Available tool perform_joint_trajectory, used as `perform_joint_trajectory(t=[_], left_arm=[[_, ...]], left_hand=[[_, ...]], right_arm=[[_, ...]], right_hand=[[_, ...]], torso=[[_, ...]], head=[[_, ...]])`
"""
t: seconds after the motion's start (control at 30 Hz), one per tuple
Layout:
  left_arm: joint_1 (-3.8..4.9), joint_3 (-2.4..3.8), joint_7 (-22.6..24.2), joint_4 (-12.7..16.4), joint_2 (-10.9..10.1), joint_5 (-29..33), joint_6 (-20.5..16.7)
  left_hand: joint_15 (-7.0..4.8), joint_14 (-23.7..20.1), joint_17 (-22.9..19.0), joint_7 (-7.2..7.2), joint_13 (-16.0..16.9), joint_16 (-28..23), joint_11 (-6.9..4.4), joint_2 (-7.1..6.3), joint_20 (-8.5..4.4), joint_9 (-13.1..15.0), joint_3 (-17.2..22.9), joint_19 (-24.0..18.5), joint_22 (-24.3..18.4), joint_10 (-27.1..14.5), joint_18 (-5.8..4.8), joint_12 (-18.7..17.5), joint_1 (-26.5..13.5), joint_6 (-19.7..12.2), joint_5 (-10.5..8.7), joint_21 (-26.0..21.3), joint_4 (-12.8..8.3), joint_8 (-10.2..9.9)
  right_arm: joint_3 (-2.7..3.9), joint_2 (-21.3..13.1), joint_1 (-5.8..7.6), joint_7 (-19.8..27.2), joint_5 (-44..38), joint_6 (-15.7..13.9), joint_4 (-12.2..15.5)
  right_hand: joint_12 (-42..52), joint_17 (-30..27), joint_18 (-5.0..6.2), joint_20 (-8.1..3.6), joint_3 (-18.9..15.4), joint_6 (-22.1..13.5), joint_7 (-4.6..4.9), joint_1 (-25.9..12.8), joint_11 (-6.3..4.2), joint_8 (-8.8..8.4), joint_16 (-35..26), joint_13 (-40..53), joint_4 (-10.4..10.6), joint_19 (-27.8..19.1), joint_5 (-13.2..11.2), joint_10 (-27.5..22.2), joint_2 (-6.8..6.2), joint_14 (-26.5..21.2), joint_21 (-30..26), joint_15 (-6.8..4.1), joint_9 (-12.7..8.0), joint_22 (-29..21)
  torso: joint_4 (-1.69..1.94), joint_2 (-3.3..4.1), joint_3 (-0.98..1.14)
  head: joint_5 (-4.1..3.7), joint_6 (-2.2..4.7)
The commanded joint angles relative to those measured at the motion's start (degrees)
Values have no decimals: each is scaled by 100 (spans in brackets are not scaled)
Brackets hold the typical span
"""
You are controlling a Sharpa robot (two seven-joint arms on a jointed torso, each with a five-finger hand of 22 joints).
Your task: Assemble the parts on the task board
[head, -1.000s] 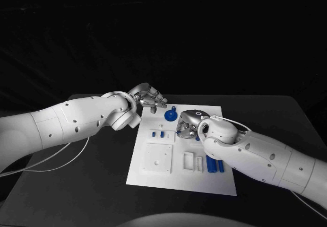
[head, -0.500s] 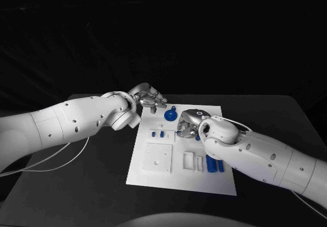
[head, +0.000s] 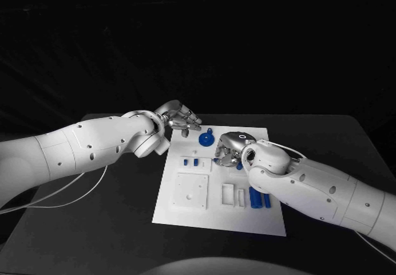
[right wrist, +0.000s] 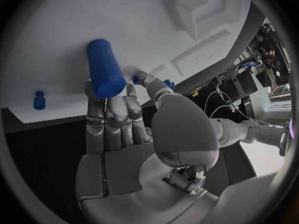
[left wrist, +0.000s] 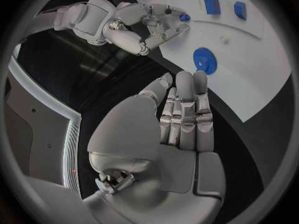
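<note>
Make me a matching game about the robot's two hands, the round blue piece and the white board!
Things:
1. left hand
2. right hand
3. round blue piece
4. task board

States:
A. lies flat on the black table
B. holds a small blue part over the board
C. holds nothing, at the board's far corner
D. sits on the board, between the two hands

Pairs: 1-C, 2-B, 3-D, 4-A
</note>
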Motion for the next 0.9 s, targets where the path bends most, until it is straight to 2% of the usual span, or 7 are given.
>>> perform_joint_trajectory(t=[0.03,0.33,0.47,0.5,0.7,0.9], left_arm=[[8,5,8,8,0,9,58],[8,5,3,5,0,9,63],[8,5,2,7,-1,8,66],[8,5,2,7,-1,7,68],[8,5,-1,8,0,0,76],[8,5,-5,5,-1,-6,83]], left_hand=[[25,-8,5,11,4,-3,-1,-8,6,-7,1,32,102,-21,-1,-18,14,-45,15,-2,-1,-14],[26,-12,4,14,4,1,1,-6,7,-6,5,27,104,-28,2,-17,27,-51,19,2,-6,-14],[26,-12,4,14,4,1,1,-6,7,-6,5,27,104,-28,2,-17,27,-51,19,2,-6,-14],[26,-12,4,14,4,1,1,-6,7,-6,5,27,104,-28,2,-17,27,-51,19,2,-6,-14],[26,-12,4,14,4,1,1,-6,7,-6,5,27,104,-28,2,-17,27,-51,19,2,-6,-14],[26,-12,4,14,4,1,1,-6,7,-6,5,27,104,-28,2,-17,27,-51,19,2,-6,-14]], right_arm=[[-2,-7,-4,19,-68,48,27],[-6,-10,-5,33,-71,85,44],[-16,-8,-5,33,-123,116,42],[-25,-8,-5,34,-144,130,43],[-70,-9,-5,35,-263,178,54],[-164,-7,-5,36,-375,212,48]], right_hand=[[5,7,60,13,20,55,-9,42,5,16,-7,11,-53,187,28,8,10,16,-6,-1,1,314],[21,16,46,7,114,132,-24,39,-7,16,5,24,-149,183,23,22,44,22,16,-6,2,318],[20,15,42,5,141,151,-25,18,-8,14,4,26,-196,179,165,21,30,20,27,-7,1,321],[17,15,41,5,126,159,-28,-2,-10,15,3,24,-206,178,267,20,16,19,33,-7,2,322],[17,17,30,5,80,212,-40,-4,-16,14,6,27,-276,171,326,25,33,19,56,-6,2,326],[20,21,26,3,84,246,-47,-5,-21,13,12,31,-313,167,398,29,42,20,61,-9,4,325]], torso=[[-6,0,4],[-5,2,5],[-2,2,4],[-1,0,2],[4,2,-1],[4,1,-2]], head=[[-3,5],[-5,-3],[-4,-14],[-6,-17],[-9,-20],[-5,-34]])
